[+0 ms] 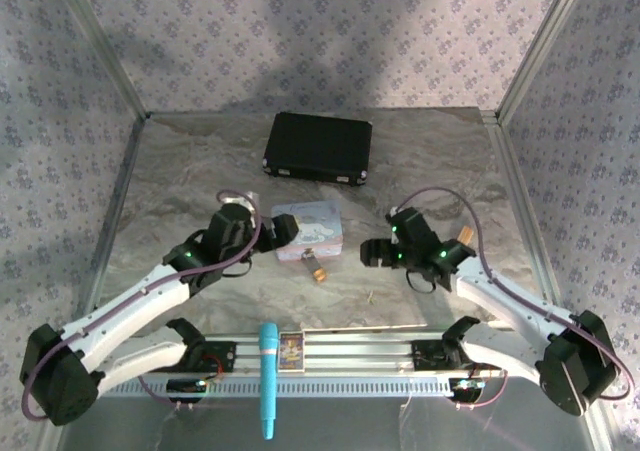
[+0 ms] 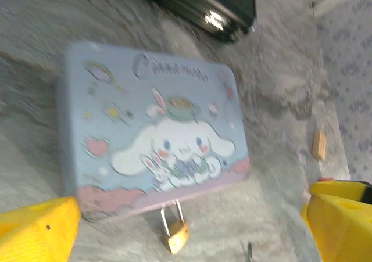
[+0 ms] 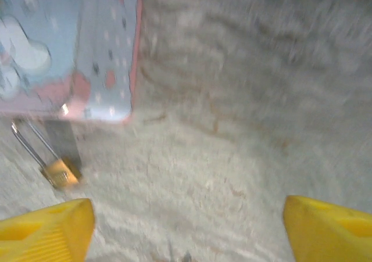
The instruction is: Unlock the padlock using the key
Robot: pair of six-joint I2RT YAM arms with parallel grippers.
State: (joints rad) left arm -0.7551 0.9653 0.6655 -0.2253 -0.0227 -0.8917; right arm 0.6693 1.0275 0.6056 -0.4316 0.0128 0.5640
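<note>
**Both hands released beside the tin; padlock lies at its lower edge**

Top view: the pastel cartoon tin (image 1: 308,226) lies at frame centre on the grey desk (image 1: 180,171), with a black case (image 1: 317,148) above it. The brass padlock (image 1: 318,271) sits just below the tin's lower edge. The key (image 1: 372,297) is a pale speck to its lower right, apart from it. The left hand (image 1: 283,229) is just beside the tin's left edge. The right hand (image 1: 372,254) is right of the tin, and a tan peg (image 1: 465,234) lies beyond its arm.

Left wrist view: the yellow fingers (image 2: 35,230) stand wide in the bottom corners, released and grasping nothing. The padlock (image 2: 176,236) is at bottom centre, its shackle meeting the tin's near edge. The key (image 2: 249,251) is at the bottom edge to its right.

Right wrist view: the fingers (image 3: 46,227) are likewise spread and released. The padlock (image 3: 58,172), blurred, lies at left below the tin's corner.
</note>
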